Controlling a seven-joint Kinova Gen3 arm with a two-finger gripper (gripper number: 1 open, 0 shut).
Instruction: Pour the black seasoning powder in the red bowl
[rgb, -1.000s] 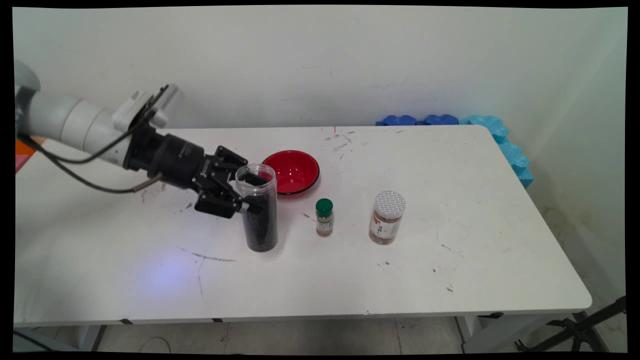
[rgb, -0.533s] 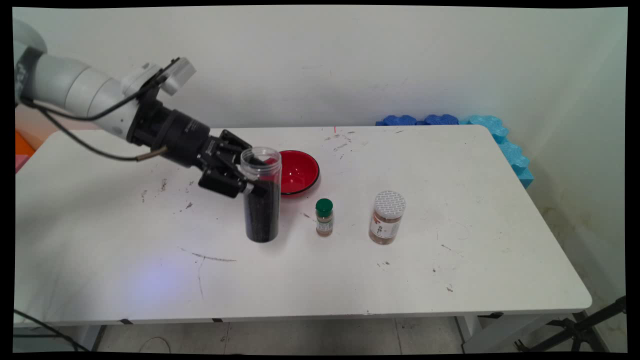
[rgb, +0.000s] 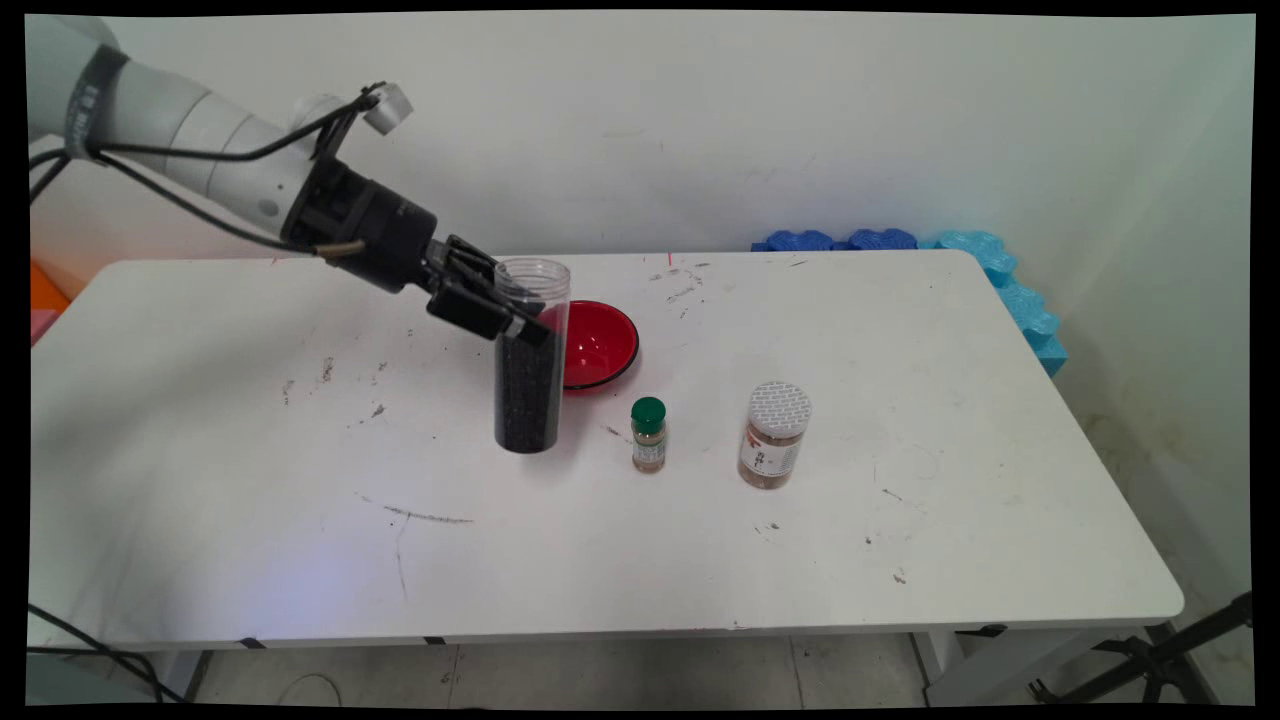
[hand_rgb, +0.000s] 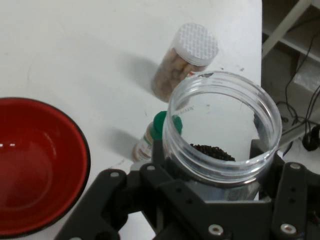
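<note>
Jar: a tall clear jar with no lid, dark grains filling its lower two thirds, hangs upright and clear of the counter, just left of centre.
Claw: the claw comes in from ten o'clock and is clamped on the jar's upper wall just under the rim; in the hand view its black fingers press both sides of the clear wall, and the open mouth sits right in front of the lens.
Bowl: a red bowl with a dark rim sits at the jar's two o'clock, partly behind it, with nothing visible in it.
Small bottle: a green-capped spice bottle stands at the jar's four o'clock, near but apart.
Larger jar: a larger jar with a white printed lid and brownish, nut-like chunks stands at three o'clock from the small bottle, well apart from the claw.
Counter: white, scuffed, dark specks and a thin curved mark at six o'clock of the jar.
Backdrop: blue foam pieces line the far right edge.
Risk, slip: smooth plastic held high on the wall; I'd judge a jolt could let it slide through the grip.
Risk, spill: open mouth, loose grains; any tilt away from the bowl scatters them on the counter.
Risk, knock: the green-capped bottle stands close enough that a low sweep rightward could topple it.
</note>
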